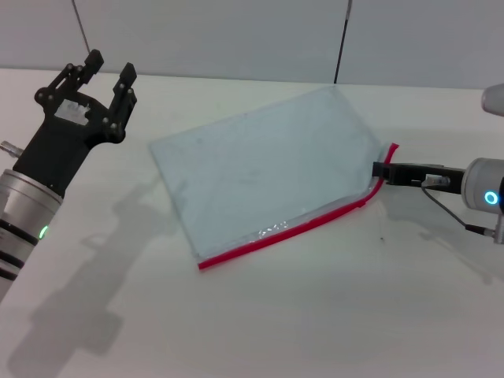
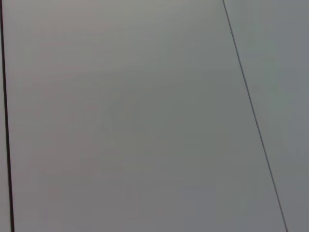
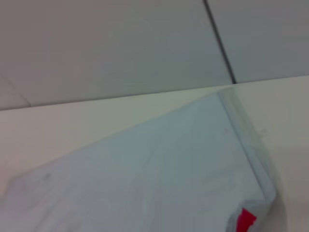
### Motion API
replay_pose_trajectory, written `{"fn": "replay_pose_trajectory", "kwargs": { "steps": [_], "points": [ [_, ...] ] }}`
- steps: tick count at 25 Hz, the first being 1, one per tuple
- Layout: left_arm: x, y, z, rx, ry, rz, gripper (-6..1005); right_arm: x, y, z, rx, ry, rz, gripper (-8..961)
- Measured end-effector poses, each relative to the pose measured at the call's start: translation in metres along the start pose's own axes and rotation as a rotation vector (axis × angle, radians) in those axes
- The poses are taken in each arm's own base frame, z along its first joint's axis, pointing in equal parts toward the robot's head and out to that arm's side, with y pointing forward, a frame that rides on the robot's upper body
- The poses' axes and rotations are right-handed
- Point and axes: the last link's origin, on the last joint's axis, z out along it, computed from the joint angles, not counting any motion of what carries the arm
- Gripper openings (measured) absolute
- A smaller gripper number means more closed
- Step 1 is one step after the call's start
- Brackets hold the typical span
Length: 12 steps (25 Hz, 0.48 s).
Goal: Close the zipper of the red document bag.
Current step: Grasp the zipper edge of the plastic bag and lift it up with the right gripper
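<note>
Red document bag flat, zipper running diagonally, right tool pinching its right end, left tool spread, raised.

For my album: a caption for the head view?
Right end effector at the bag's red zipper end; left end effector raised, open.

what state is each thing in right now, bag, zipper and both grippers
red document bag: lying flat on the table, its right corner lifted and curled.
zipper: runs along the near long edge and bends upward at the right end; whether it is closed cannot be told.
right gripper: at the zipper's right end, fingers closed on it.
left gripper: raised over the table left of the bag, fingers open, holding nothing.
</note>
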Motion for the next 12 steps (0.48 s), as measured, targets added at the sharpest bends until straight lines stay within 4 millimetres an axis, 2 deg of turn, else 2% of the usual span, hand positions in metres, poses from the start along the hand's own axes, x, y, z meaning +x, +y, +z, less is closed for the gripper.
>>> {"fn": "replay_pose_trajectory", "kwargs": {
  "steps": [6,12],
  "points": [
    [0.0,0.001,0.001,-0.01,-0.001,0.001,462,-0.001,0.005,0.0,-0.037,0.003,-0.016,8],
    [-0.001,0.014,0.004,-0.1,-0.012,0.012,461,-0.001,0.015,0.0,-0.102,-0.006,-0.031,13]
  ]
}}
